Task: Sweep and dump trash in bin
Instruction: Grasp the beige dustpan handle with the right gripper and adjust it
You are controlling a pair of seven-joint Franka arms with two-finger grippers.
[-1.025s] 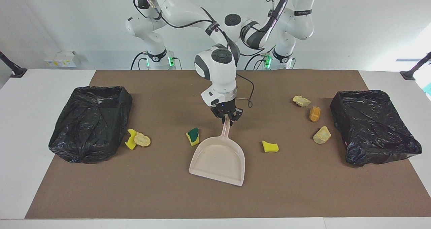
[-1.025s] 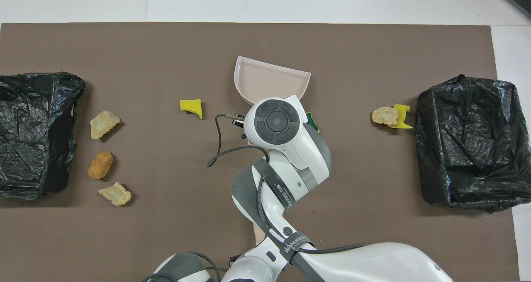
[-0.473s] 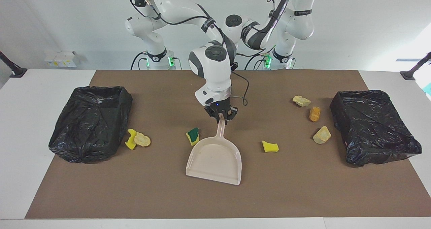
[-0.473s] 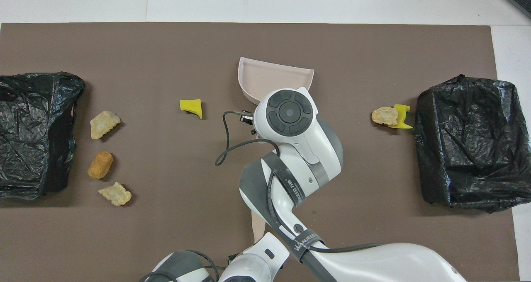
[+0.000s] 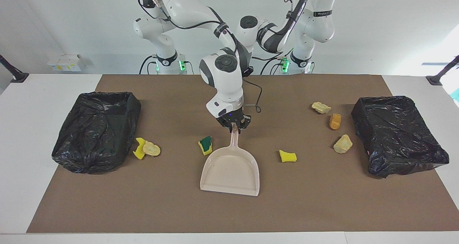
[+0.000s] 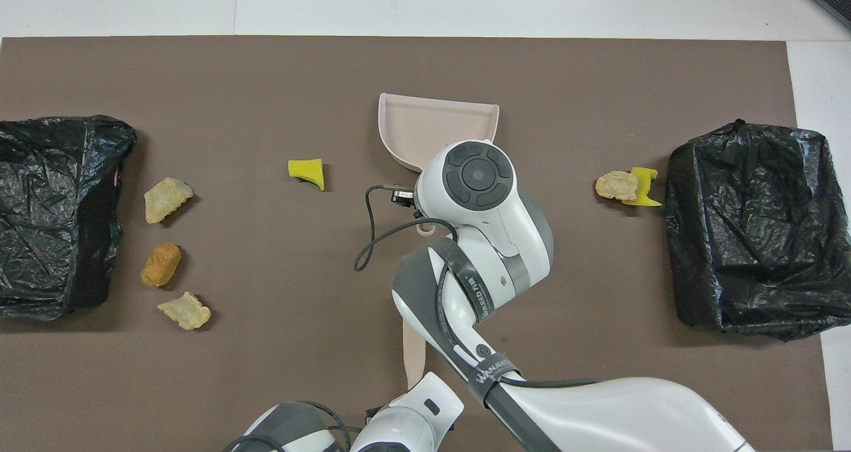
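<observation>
While the left arm waits folded back at the robots' end, the scene starts at the right arm's end of the worktop (image 5: 53, 208), where a bin lined with black plastic (image 5: 96, 129) sits on the brown mat (image 5: 287, 208). Just beside that bin lie a yellow sponge bit (image 5: 139, 148) and a tan bread-like chunk (image 5: 151, 149), touching each other. Toward the middle of the mat a green-and-yellow sponge (image 5: 205, 144) lies close against the side of the beige dustpan (image 5: 230, 172), though whether they touch I cannot tell. The right tool (image 5: 233, 126) points down over the mat's middle with its fingers closed narrowly on the end of the dustpan's handle. The pan's open mouth faces away from the robots. Next comes a second yellow sponge piece (image 5: 288, 156), alone and apart from the pan. Toward the left arm's end lie three chunks in a loose row: a pale chunk (image 5: 321, 107) nearest the robots, an orange chunk (image 5: 335, 121) just farther out, and a tan chunk (image 5: 342, 144) farthest. All three sit near the second black-lined bin (image 5: 398, 134), and none of the trash is in either bin. In the overhead view the left tool (image 6: 420, 399) shows low at the robots' edge, partly closed, with the beige brush (image 6: 412, 345) running out from it.
</observation>
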